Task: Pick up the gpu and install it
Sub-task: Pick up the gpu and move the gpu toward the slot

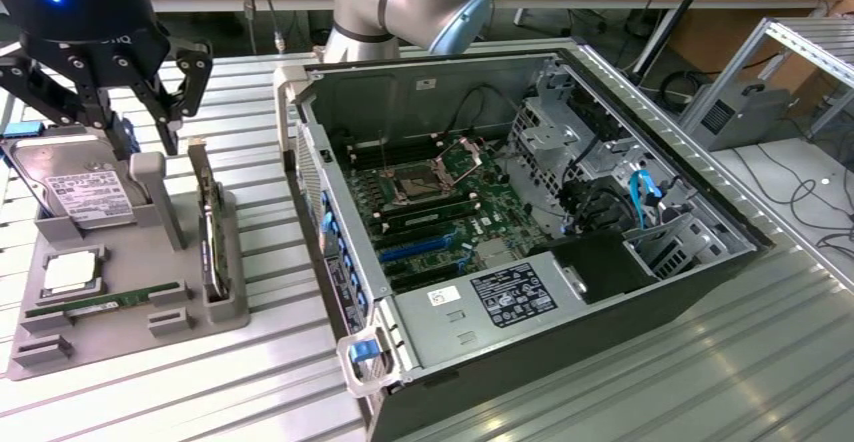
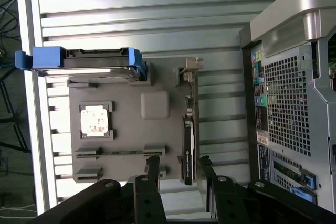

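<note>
- Exterior view, progress: the gpu (image 1: 210, 230) stands on edge in its slot of the grey holder tray (image 1: 120, 337), below the tool and on its case-ward side. It is not yet lifted. No part of the install is done. The open computer case (image 1: 534, 222), beyond the gpu from the tool, has no card in its blue expansion slots (image 1: 414, 250).
- Exterior view, tool: the tool (image 1: 147, 142) hangs above the tray with fingers partly open, holding and touching nothing. The hard drive (image 1: 80, 197) sits beneath it, on the side away from the gpu.
- Wrist view, progress: the gpu (image 2: 188, 150) appears edge-on in the tray (image 2: 126, 93), which rests on the ribbed table (image 2: 142, 19). The processor chip (image 2: 94, 120) and memory stick (image 2: 118, 152) lie in their own pockets.
- Wrist view, tool: the tool (image 2: 178, 182) is empty, fingers apart. The gpu's near end lines up with the gap, closer to one finger. Judged to be clear of the card, with no contact.
</note>
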{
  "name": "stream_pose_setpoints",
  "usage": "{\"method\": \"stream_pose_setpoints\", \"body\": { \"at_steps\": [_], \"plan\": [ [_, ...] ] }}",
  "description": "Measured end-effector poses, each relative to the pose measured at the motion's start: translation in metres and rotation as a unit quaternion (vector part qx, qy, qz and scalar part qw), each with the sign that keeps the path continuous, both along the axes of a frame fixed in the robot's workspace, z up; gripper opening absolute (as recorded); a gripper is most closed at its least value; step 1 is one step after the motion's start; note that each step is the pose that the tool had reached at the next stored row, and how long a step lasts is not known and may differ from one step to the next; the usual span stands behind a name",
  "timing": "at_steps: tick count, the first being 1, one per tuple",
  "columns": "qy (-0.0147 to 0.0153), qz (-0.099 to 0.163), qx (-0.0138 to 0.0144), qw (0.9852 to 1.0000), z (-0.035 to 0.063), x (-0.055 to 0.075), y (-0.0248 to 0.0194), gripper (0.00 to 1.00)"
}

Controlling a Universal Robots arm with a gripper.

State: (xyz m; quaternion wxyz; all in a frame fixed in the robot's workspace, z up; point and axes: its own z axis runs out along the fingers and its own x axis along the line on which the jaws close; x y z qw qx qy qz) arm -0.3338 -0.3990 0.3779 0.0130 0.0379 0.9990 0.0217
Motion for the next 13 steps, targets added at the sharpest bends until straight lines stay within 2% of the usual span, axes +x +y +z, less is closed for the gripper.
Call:
{"method": "stream_pose_setpoints", "body": {
  "at_steps": [13],
  "plan": [
    [0.0000, 0.000, 0.0000, 1.0000, -0.0019, -0.0032, 0.0000, 0.42]
  ]
}}
